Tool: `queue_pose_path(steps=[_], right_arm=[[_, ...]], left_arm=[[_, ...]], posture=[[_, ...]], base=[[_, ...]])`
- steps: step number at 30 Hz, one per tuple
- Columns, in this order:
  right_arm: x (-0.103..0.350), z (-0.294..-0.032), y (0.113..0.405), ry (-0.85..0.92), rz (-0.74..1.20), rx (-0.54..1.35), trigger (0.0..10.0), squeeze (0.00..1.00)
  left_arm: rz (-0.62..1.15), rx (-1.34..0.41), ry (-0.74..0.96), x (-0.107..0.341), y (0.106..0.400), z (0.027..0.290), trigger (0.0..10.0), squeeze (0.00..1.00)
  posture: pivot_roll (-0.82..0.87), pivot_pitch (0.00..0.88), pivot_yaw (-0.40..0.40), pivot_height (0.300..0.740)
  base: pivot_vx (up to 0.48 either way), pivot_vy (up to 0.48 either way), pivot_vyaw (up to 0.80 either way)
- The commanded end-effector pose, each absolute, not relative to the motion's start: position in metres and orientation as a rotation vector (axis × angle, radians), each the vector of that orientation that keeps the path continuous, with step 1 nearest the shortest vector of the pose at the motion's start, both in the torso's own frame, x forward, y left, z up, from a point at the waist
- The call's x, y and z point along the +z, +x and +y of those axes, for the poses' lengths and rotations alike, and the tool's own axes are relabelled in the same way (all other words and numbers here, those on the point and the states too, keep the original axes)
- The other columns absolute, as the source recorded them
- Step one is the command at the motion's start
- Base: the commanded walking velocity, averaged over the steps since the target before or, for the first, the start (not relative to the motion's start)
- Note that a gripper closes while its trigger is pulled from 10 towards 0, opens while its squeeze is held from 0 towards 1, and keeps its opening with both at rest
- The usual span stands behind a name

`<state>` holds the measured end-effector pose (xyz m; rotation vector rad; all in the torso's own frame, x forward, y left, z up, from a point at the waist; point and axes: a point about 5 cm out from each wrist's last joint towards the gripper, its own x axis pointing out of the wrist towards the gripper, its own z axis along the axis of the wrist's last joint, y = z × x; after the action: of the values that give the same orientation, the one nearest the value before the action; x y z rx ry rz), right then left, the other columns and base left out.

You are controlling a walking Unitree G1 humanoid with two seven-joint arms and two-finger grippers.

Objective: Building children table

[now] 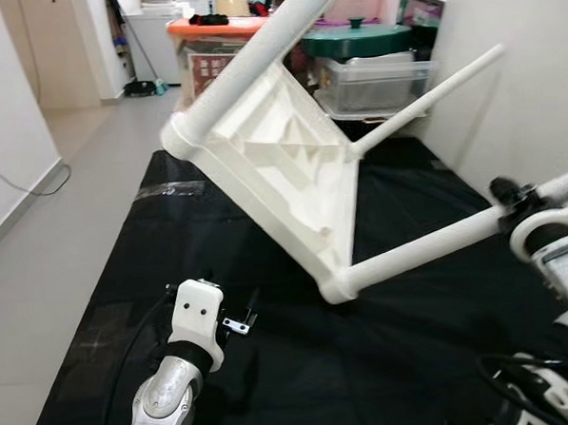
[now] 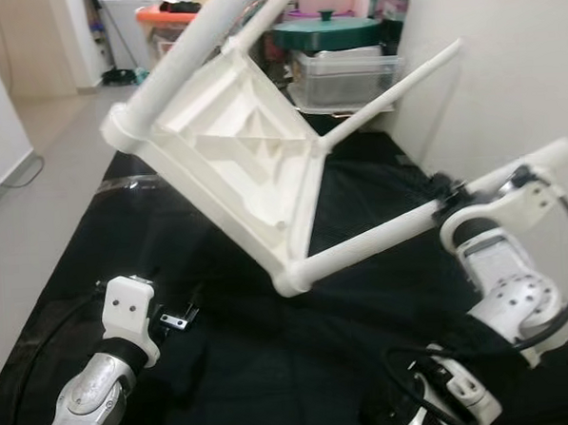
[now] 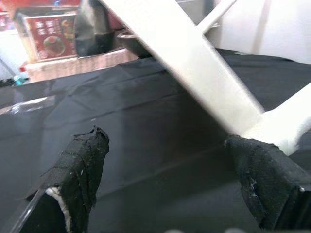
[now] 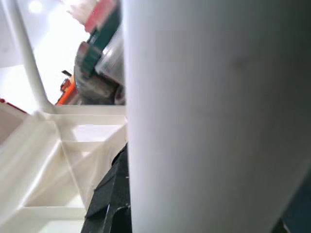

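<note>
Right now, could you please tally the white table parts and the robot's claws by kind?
Tabletop: 1
Table legs: 4
Claws: 2, left claw and right claw
Total: 7

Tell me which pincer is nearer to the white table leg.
Right. The right pincer is clamped on the white table leg around its middle; the left pincer hangs open above the black mat, short of the table's lower corner.

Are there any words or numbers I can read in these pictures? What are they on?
None can be read.
The red box has printing and a round picture, but it is too blurred to read.
The framed picture by the wall is too small to read.
The white table shows no writing.
</note>
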<state>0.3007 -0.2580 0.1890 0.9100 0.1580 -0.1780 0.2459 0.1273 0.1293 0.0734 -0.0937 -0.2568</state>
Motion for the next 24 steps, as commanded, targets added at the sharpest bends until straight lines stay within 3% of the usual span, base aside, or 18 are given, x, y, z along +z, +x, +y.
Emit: queue_pose_path(steps=[1,3,12,13,14,15,17,18,19,21,22,24], right_arm=[[0.097,-0.202,0.29,0.917,0.764,-0.175,0.0,0.0],[0.079,-0.194,0.289,0.899,0.838,-0.272,0.0,0.0],[0.073,-0.181,0.294,0.804,0.886,-0.294,0.0,0.0],[0.074,-0.184,0.295,0.782,0.875,-0.342,2.9,0.0],[0.075,-0.187,0.295,0.77,0.866,-0.377,2.9,0.0],[0.077,-0.188,0.294,0.763,0.86,-0.396,8.2,0.0],[0.078,-0.188,0.294,0.76,0.859,-0.404,8.2,0.0],[0.082,-0.191,0.293,0.735,0.848,-0.429,10.0,0.0],[0.089,-0.193,0.292,0.716,0.825,-0.439,10.0,0.64],[0.095,-0.194,0.291,0.704,0.809,-0.446,10.0,0.64],[0.102,-0.196,0.291,0.692,0.775,-0.462,10.0,1.0],[0.108,-0.199,0.289,0.692,0.747,-0.484,10.0,1.0]], left_arm=[[-0.096,-0.262,0.081,0.129,0.246,0.126,10.0,0.0],[-0.096,-0.262,0.082,0.129,0.247,0.127,10.0,0.0],[-0.099,-0.267,0.088,0.129,0.247,0.126,10.0,0.0],[-0.1,-0.267,0.088,0.129,0.247,0.126,10.0,0.0],[-0.1,-0.268,0.089,0.129,0.247,0.126,10.0,0.0],[-0.101,-0.267,0.089,0.129,0.248,0.126,10.0,0.0],[-0.101,-0.267,0.089,0.129,0.248,0.126,10.0,0.0],[-0.101,-0.267,0.089,0.129,0.248,0.126,10.0,0.0],[-0.101,-0.267,0.088,0.129,0.248,0.126,10.0,0.0],[-0.101,-0.267,0.087,0.129,0.248,0.126,10.0,0.0],[-0.1,-0.267,0.087,0.129,0.248,0.126,10.0,0.0],[-0.099,-0.269,0.087,0.129,0.248,0.126,10.0,0.0]], posture=[[-0.13,0.0,-0.031,0.74],[-0.13,0.0,-0.035,0.74],[-0.13,0.0,-0.031,0.74],[-0.12,0.0,-0.037,0.74],[-0.12,0.0,-0.038,0.74],[-0.12,0.0,-0.039,0.74],[-0.12,0.0,-0.038,0.74],[-0.12,0.0,-0.038,0.74],[-0.12,0.0,-0.038,0.74],[-0.12,0.0,-0.036,0.74],[-0.13,0.0,-0.034,0.74],[-0.13,0.0,-0.03,0.74]], base=[[0.0,0.0,0.0],[0.0,0.0,0.0],[0.0,0.0,0.0],[0.0,0.0,0.0],[0.0,0.0,0.0],[0.0,0.0,0.0],[0.0,0.0,0.0],[0.0,0.0,0.0],[0.0,0.0,0.0],[0.0,0.0,0.0],[0.0,0.0,0.0],[0.0,0.0,0.0]])
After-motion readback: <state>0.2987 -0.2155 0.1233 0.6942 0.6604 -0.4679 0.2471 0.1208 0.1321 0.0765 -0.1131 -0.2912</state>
